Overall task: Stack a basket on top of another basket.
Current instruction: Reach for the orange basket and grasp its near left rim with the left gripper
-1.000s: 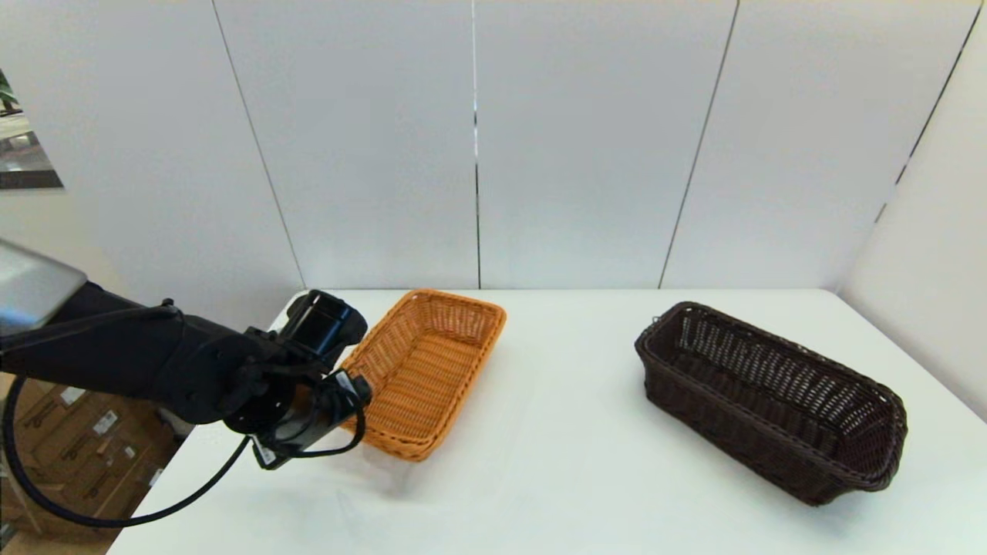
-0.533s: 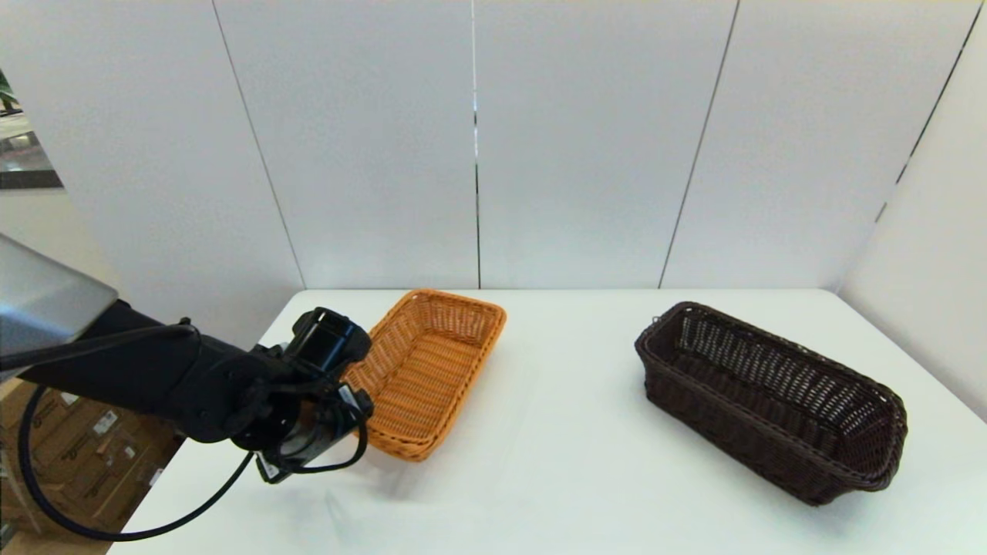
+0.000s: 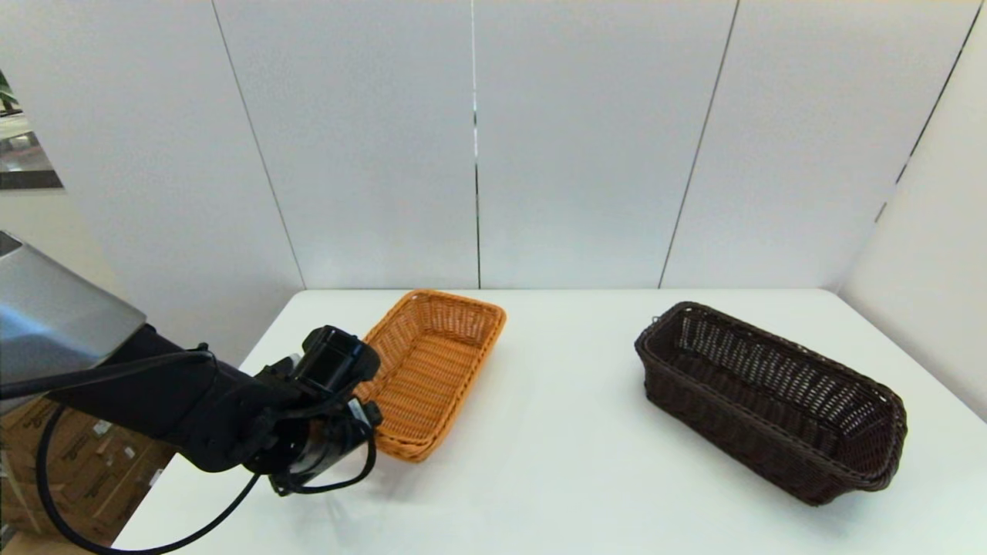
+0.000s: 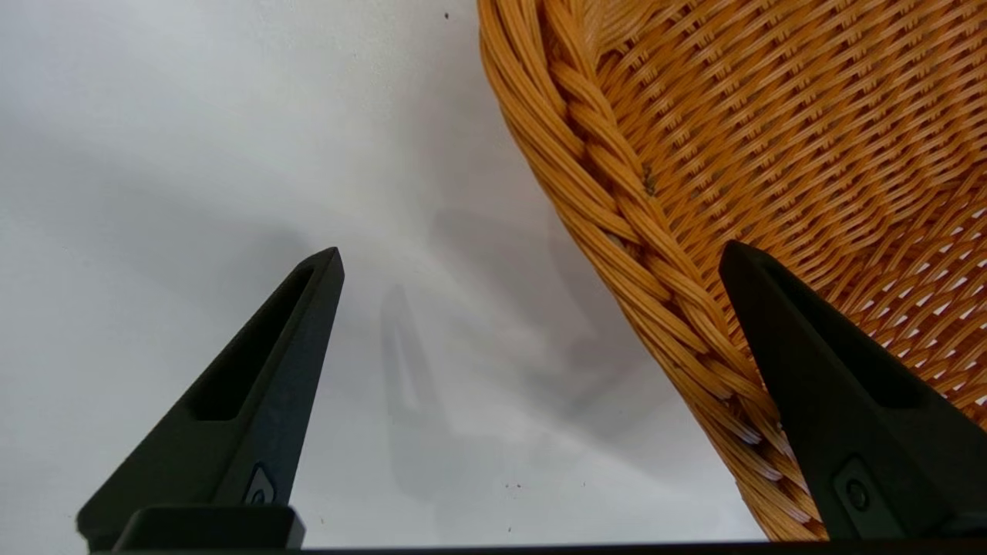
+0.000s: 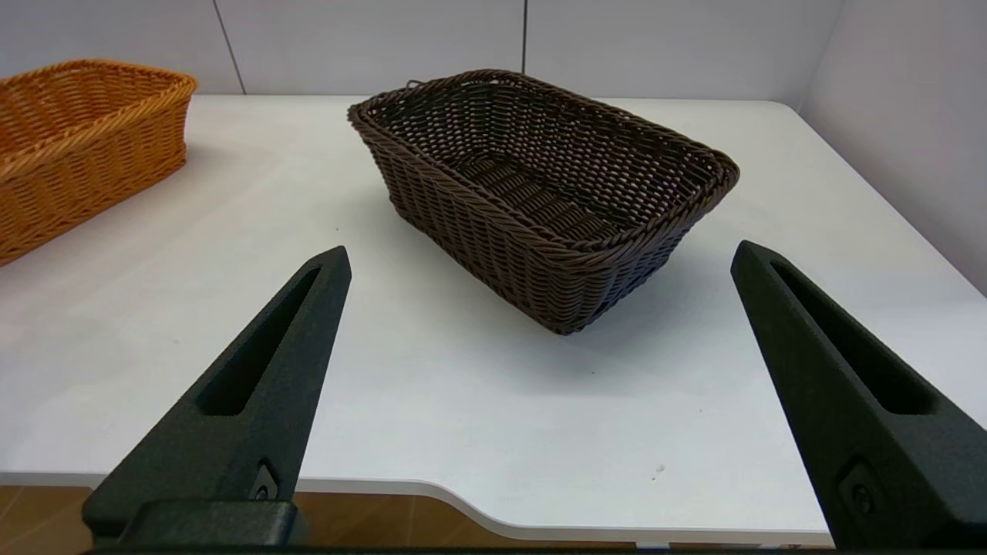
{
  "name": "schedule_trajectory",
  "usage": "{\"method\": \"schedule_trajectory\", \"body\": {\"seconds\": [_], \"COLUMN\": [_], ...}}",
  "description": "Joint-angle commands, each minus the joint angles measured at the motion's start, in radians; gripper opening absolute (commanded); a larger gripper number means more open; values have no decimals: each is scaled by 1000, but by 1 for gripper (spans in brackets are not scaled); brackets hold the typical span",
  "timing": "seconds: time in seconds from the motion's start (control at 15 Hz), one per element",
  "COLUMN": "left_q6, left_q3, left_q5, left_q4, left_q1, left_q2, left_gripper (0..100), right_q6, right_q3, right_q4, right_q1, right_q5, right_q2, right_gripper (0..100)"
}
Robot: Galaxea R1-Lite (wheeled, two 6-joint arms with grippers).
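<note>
Left pincer (image 4: 532, 324), fingers spread, has sunk over one second to straddle the orange-tan woven wicker basket (image 3: 428, 370)'s braided rim, grasp apparently imminent.

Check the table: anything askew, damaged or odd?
Nothing damaged or spilled. Both baskets sit upright and empty, apart on the table: orange basket on the left, dark basket on the right, each at an angle to the table edge. The left end effector is open, straddling the orange basket's rim; the right end effector is open off the table's near edge.
</note>
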Motion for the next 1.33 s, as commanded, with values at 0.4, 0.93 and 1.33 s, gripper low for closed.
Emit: {"method": "schedule_trajectory", "body": {"seconds": [0.4,0.93,1.33], "left_q6": [-5,-2,-2], "left_q3": [-1,-10,-12], "left_q5": [-21,-20,-18], "left_q4": [3,0,0], "left_q1": [19,19,22], "left_q2": [-2,-4,-2], "left_gripper": [100,0,0], "right_q6": [0,0,0], "right_q3": [0,0,0], "right_q4": [0,0,0], "right_q1": [0,0,0], "right_q5": [0,0,0], "right_q2": [1,1,0], "right_gripper": [100,100,100]}}
